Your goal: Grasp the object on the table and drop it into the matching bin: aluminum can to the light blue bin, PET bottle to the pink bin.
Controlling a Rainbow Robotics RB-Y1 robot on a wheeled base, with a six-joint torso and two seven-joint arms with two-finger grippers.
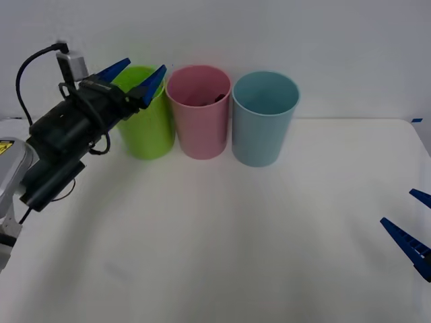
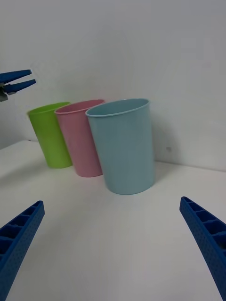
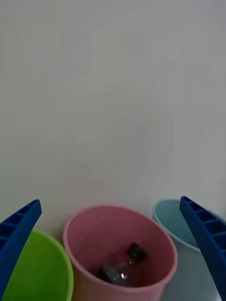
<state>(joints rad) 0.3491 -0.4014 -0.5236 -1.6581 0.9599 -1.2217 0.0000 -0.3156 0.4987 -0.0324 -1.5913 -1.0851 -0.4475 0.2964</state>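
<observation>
The PET bottle (image 3: 123,268), small and clear with a black cap, lies inside the pink bin (image 3: 80,244); a dark bit of the bottle (image 1: 219,98) shows over the rim in the front view. The pink bin (image 1: 199,114) stands between a lime green cup and the light blue bin (image 1: 264,120) at the back of the white table (image 1: 222,256). My left gripper (image 1: 138,74) hangs open and empty above the green cup, just left of the pink bin. My right gripper (image 1: 412,225) is open and empty at the table's right edge.
The lime green cup (image 1: 145,114) stands under the left gripper, touching the pink bin's side. A white wall rises right behind the three cups. In the right wrist view the light blue bin (image 2: 123,146) is nearest, then the pink bin (image 2: 81,138).
</observation>
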